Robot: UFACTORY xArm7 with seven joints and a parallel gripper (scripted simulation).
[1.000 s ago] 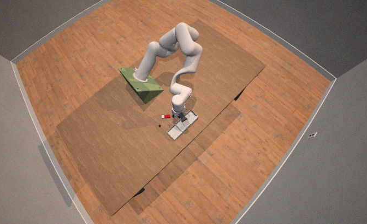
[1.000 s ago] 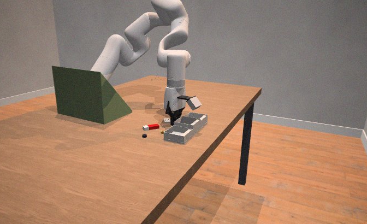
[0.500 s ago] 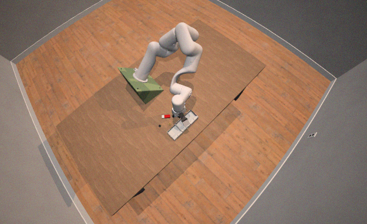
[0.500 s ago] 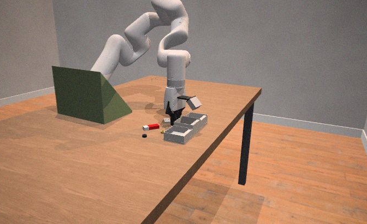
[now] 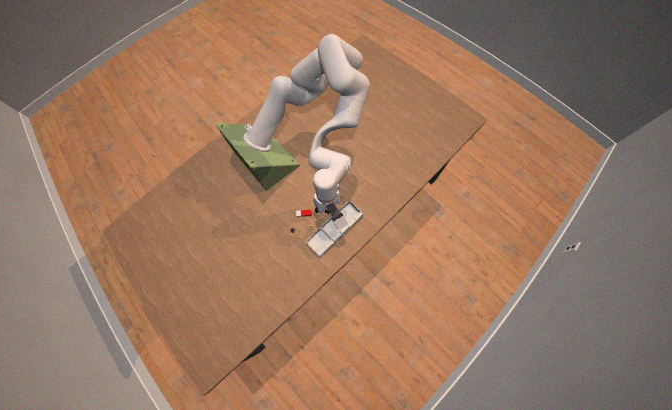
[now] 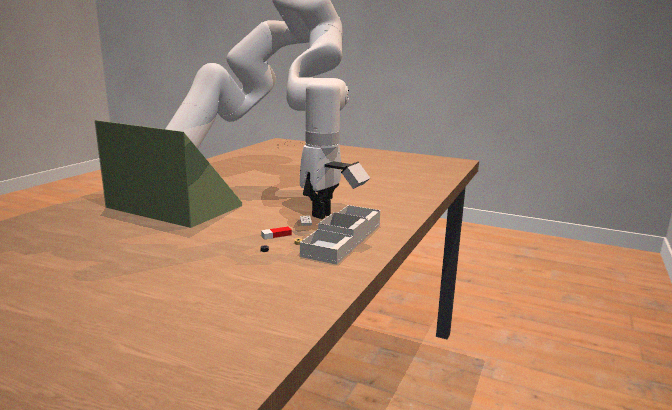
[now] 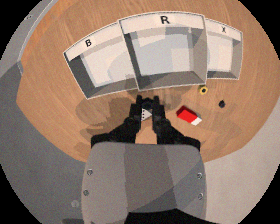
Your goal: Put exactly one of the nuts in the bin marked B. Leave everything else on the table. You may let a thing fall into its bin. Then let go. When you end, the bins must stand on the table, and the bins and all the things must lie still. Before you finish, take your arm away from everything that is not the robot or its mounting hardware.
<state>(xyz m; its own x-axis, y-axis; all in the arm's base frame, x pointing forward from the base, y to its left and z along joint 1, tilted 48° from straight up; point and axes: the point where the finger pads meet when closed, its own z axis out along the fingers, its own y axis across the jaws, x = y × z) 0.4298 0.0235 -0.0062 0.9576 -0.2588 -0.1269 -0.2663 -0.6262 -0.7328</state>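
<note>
Our tool was closed almost fully above a small pale piece, low over the worktop. We took the piece for a die but could not tell for sure. The bin marked B lay ahead and to the left. A red block, a yellow nut and a black nut lay to the right. With so small a grip, we judged a piece might slip on lifting. A low carry could knock the bin wall, or drop the piece into the middle bin.
</note>
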